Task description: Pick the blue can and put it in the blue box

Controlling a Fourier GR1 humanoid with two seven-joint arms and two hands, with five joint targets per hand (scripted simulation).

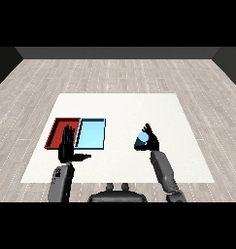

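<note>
The blue can (141, 140) is held in my right hand (150, 141), whose fingers and thumb curl round it, right of the table's middle. Only the can's top and left side show past the fingers. The light blue tray (92, 133) lies to the left of the can, a clear gap away, with nothing in it. My left hand (67, 146) stands open with straight fingers pointing up and thumb out to the right, in front of the seam between the two trays.
A red tray (58, 132) lies against the blue tray's left side, partly hidden by my left hand. The white table (124, 109) stretches wide behind and to the right of both hands.
</note>
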